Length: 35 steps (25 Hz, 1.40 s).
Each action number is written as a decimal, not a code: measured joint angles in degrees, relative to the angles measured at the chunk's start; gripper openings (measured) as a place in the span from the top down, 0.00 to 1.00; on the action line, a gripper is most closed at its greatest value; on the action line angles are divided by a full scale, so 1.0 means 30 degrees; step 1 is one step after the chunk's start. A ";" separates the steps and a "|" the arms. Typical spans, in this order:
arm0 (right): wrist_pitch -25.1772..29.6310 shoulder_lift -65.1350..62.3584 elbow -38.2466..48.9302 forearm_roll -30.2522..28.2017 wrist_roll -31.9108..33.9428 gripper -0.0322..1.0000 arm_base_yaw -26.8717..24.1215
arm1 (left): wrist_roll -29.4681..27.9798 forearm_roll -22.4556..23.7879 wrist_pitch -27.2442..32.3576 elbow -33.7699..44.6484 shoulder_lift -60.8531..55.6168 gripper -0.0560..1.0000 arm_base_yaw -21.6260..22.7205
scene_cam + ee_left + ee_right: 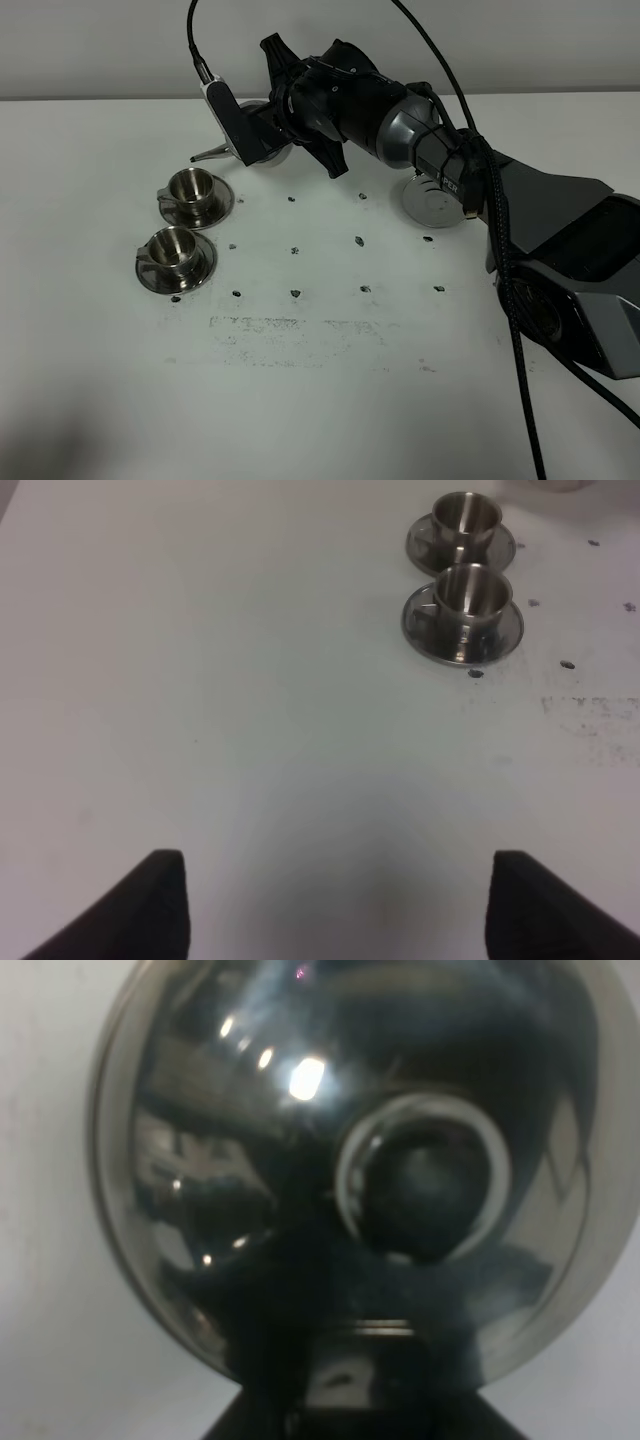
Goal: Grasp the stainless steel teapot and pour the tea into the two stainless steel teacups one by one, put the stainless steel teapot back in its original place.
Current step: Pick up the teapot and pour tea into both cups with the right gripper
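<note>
Behind the far teacup (192,187): the stainless steel teapot (300,1160) hangs tipped in the right gripper (280,130). Its spout (203,156) slopes down toward this cup but, as I judge, is not yet over the mouth.
Right jaws: pinching the pot. The contact itself is hidden, so I judge this from the tipped pot.
Cups: the near teacup (172,252) stands just in front of the far teacup, each on its own saucer (215,208). No tea shows in either.
Steel disc (430,200): well to the right of the far teacup, probably the pot's home.
Left gripper (340,910): jaws spread wide, well apart from the far teacup.
Step in hand: first pour. Bring the spout tip over the cup's mouth before tipping more, then tip slowly, because the cup is small, and stop early.
</note>
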 joint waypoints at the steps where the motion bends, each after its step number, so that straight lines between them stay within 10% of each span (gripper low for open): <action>1: 0.0000 0.0000 0.0000 -0.0013 -0.0020 0.78 0.0000 | 0.0000 0.0000 0.0000 0.0000 0.0000 0.37 0.0000; 35: -0.1316 0.0332 0.0000 -0.2747 -0.0301 0.78 0.0492 | 0.0000 0.0000 0.0000 0.0000 0.0000 0.37 0.0000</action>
